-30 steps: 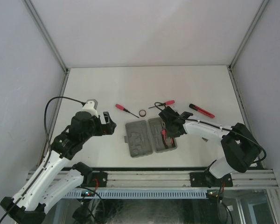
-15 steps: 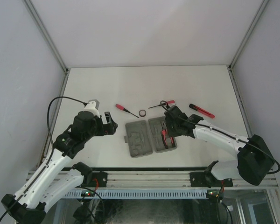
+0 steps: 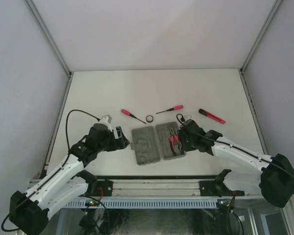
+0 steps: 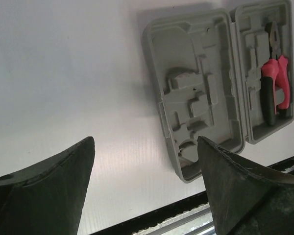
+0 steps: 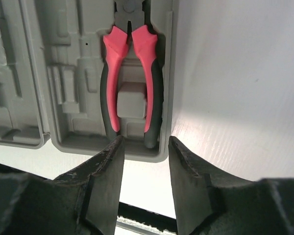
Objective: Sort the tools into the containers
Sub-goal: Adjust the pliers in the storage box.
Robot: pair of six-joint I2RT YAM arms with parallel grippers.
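Nearest the arms, the right gripper [image 5: 145, 143] stands parted and empty just short of the handle ends of the red-handled pliers [image 5: 130, 83]. The pliers lie in the right half of the open grey case [image 3: 146, 147]. Their long axis runs near to far, handles toward the arms and dark nose pointing away; the grips are red inside, black outside. The left gripper [image 4: 146, 142] hangs wide apart, holding nothing, just left of the case. Beyond the case lie the left screwdriver [image 3: 132, 115], the black ring [image 3: 150, 118], the right screwdriver [image 3: 169, 109] and, farther right, the slim stick tool [image 3: 211, 116].
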